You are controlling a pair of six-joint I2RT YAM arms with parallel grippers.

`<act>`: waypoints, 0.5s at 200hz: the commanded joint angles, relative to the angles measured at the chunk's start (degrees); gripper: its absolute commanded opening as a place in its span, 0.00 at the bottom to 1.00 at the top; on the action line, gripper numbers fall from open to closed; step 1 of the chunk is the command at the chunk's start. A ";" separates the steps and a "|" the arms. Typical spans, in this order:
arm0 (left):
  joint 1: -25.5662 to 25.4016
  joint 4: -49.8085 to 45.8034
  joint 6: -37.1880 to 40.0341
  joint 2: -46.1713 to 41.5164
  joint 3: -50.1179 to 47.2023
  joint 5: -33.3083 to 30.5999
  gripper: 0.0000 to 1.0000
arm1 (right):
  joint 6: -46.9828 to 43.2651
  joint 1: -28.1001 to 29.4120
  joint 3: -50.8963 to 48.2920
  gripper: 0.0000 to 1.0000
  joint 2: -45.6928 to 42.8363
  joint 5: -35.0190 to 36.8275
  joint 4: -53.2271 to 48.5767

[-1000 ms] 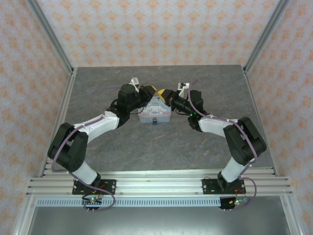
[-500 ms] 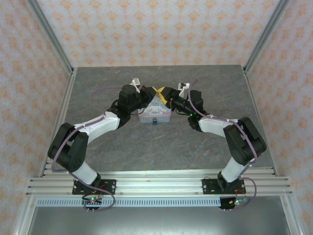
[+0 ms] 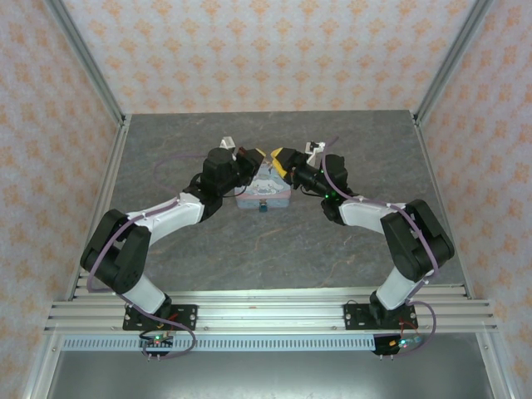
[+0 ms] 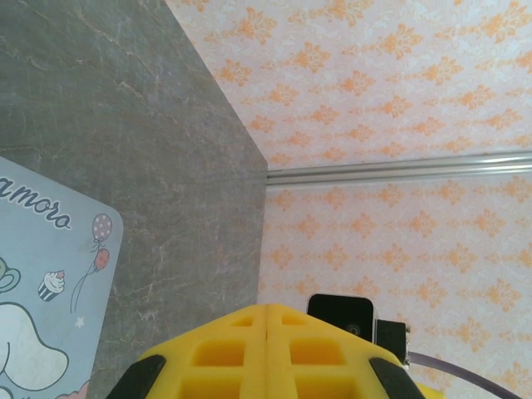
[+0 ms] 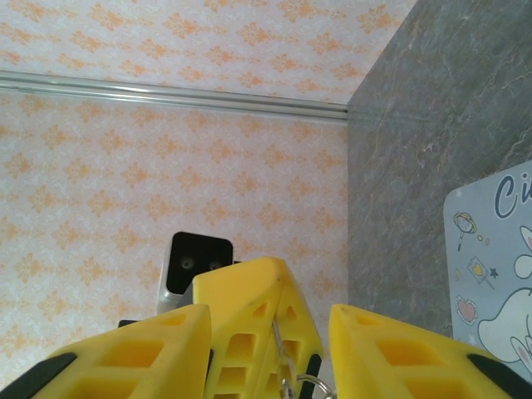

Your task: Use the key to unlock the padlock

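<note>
The tiny dark teal padlock (image 3: 263, 207) hangs at the near side of the pale blue cartoon tin (image 3: 263, 189). Both grippers meet above the tin's far edge. My left gripper (image 3: 258, 155) is shut, its yellow fingers pressed flat together in the left wrist view (image 4: 267, 309). In the right wrist view the left gripper (image 5: 278, 268) pinches a thin metal sliver, the key (image 5: 277, 337), with a small ring (image 5: 312, 384) hanging below. My right gripper (image 5: 270, 311) stands open, its fingers (image 5: 141, 353) on either side of the left gripper's tips, apart from the key.
The tin's lid corner shows in the left wrist view (image 4: 50, 266) and the right wrist view (image 5: 499, 274). Grey stone tabletop (image 3: 208, 241) lies all round the tin. Patterned walls and metal posts (image 3: 91, 75) close the back and sides.
The right gripper has opened and let go of the key, while the left gripper has closed on it. Both grippers have stayed nearly in place above the tin.
</note>
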 commanded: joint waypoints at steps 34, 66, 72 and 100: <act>-0.38 3.44 -2.02 -1.88 -1.10 -3.74 0.00 | 0.29 1.33 0.86 0.39 0.31 0.34 3.42; -0.55 3.82 -2.01 -2.06 -1.08 -4.17 0.00 | 0.38 1.81 1.56 0.37 1.21 0.23 3.43; -0.56 3.83 -2.04 -2.06 -1.08 -4.30 0.00 | 0.38 1.91 1.71 0.37 1.25 0.21 3.43; -0.64 4.03 -2.00 -2.06 -1.09 -4.60 0.00 | 0.48 2.10 1.87 0.33 1.46 0.34 3.46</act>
